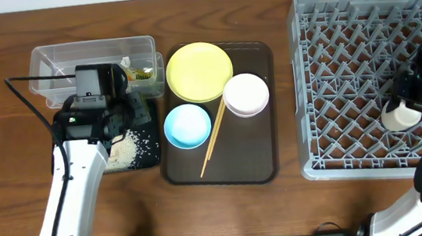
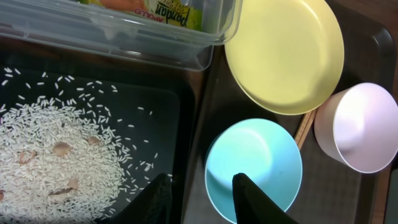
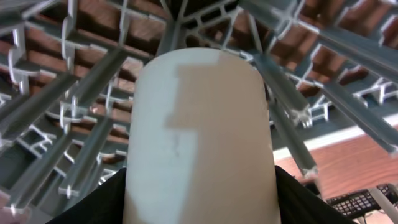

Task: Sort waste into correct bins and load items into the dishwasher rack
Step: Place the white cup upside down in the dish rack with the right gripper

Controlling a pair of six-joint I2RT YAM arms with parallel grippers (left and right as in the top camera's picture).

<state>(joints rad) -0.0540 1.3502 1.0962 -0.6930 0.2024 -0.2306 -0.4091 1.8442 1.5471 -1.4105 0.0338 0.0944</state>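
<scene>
Only the right arm is working, and it worries me more than the left. The right gripper [image 3: 199,180] pinches the small white cup [image 3: 199,124], with a dark finger against each side, low in the dishwasher rack [image 1: 344,41]. In the overhead view the cup is at about 5 o'clock from the rack's middle. Grey pegs crowd the cup on all sides. I judge that if I let go while it rests on a peg tip rather than between pegs, it could tip or wedge crooked. Pulling out at an angle could also catch a finger on the lattice.

The left gripper [image 2: 205,202] is spread and holds nothing. One finger hangs over the edge of the black tray [image 2: 155,106] and the other overlaps the near rim of the light blue bowl [image 2: 254,163]. The bowl's centre is at roughly 2 o'clock from that gripper in the wrist view. A careless descent could strike the rim and flip the bowl, or knock the tray and scatter the rice [image 2: 56,155].

The yellow plate [image 2: 283,53] is at 1 o'clock beyond the bowl. The white bowl [image 2: 360,127] is at 3 o'clock from the blue one. The chopsticks [image 1: 213,137] lie between the two bowls on the dark brown serving tray [image 1: 258,152]. The snack wrapper [image 2: 168,12] is already inside the clear container [image 2: 124,37], at 12 o'clock from the black tray.
</scene>
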